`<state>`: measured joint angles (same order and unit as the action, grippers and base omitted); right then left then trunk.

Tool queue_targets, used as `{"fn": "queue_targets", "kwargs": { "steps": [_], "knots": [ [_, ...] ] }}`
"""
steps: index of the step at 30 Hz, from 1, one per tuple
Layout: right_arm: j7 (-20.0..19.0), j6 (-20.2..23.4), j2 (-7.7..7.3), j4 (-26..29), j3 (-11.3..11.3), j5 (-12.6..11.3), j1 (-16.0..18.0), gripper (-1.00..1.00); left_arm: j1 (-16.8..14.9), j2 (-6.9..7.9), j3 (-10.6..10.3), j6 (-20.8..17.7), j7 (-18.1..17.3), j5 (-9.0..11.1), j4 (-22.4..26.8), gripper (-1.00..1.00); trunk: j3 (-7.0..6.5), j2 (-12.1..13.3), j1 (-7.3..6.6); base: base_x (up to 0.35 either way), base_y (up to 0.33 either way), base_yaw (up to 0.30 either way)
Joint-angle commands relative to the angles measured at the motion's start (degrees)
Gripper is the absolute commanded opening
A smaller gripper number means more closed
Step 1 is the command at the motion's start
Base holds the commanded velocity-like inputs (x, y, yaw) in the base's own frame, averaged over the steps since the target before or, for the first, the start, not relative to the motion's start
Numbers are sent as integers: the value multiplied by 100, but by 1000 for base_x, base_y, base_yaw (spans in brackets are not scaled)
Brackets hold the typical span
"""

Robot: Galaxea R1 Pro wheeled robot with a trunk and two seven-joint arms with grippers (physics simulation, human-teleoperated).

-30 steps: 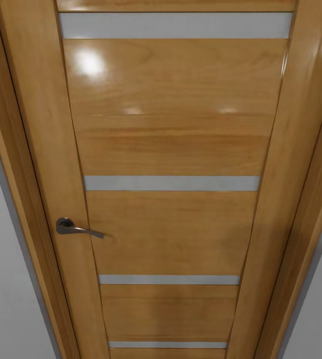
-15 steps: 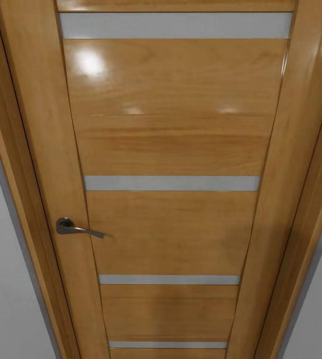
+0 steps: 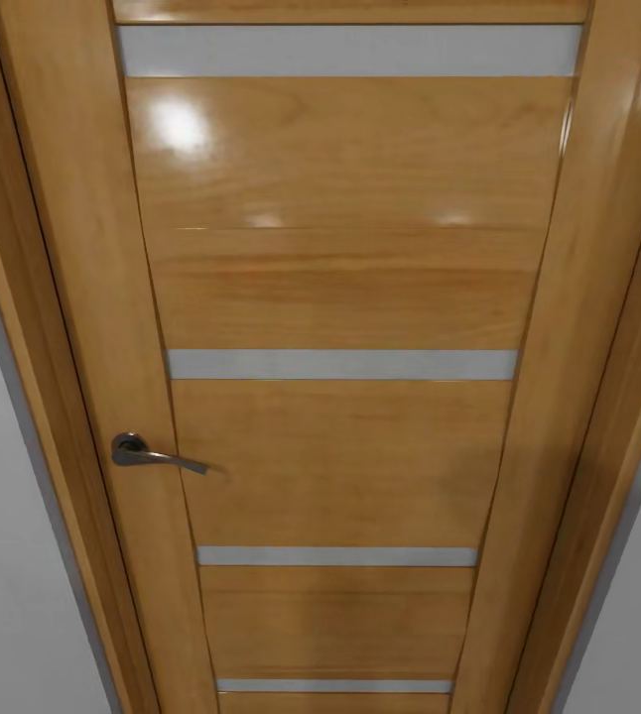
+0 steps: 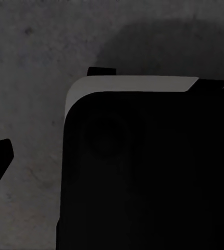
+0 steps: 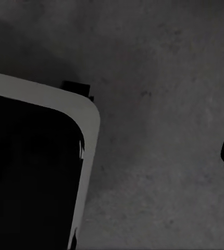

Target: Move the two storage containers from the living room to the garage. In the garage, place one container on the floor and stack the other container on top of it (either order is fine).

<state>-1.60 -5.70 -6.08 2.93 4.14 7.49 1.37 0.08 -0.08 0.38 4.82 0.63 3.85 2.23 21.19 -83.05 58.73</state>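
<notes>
- Straight ahead of the head camera stands a closed orange-wood door [image 3: 345,297] with pale strips; likely a transit step, so next comes getting through it.
- Below both wrists lies dark mottled concrete floor [image 5: 164,78], beside the robot's black base [image 4: 143,172].
- Small lever handle [image 3: 152,454] sits on the door's left.
- Containers' whereabouts and both pincers' openings: cannot tell.

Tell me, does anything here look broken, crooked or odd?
Nothing stands out. The orange-wood door is shut and looks undamaged, its handle level and its pale strips straight. Below the wrists lies plain dark grey floor, with no spill.
</notes>
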Motion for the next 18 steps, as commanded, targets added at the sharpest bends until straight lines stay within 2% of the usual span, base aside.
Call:
{"fn": "queue_targets", "kwargs": {
  "steps": [1,4,5,7,12,13,16,18],
  "knots": [
    [-38,18,-2,30,37,19,4,100,1,-1,-2,10,6,39,5,100,6,-3,0,0,0,0],
    [-134,114,28,126,35,98,3,100,1,10,-3,10,7,37,5,100,6,-3,0,0,0,0],
    [-380,2452,35,5449,35,168,4,100,1,11,-3,10,7,37,5,100,6,-3,0,0,0,0],
    [-419,2624,58,6108,35,255,4,100,1,9,-3,9,7,37,5,100,6,-3,0,0,0,0],
    [-435,2864,63,6969,20,292,4,100,1,14,-5,9,7,37,5,100,6,-3,0,0,0,0],
    [-437,3027,67,7356,18,293,4,100,1,16,-6,7,7,37,5,100,6,-3,0,0,0,0],
    [-438,3310,65,7791,12,289,4,100,1,17,-8,4,5,37,5,100,6,-3,0,0,0,0],
    [-438,3369,64,7880,10,289,4,100,1,17,-10,4,6,37,5,100,6,-3,0,0,0,0]
  ]
}}
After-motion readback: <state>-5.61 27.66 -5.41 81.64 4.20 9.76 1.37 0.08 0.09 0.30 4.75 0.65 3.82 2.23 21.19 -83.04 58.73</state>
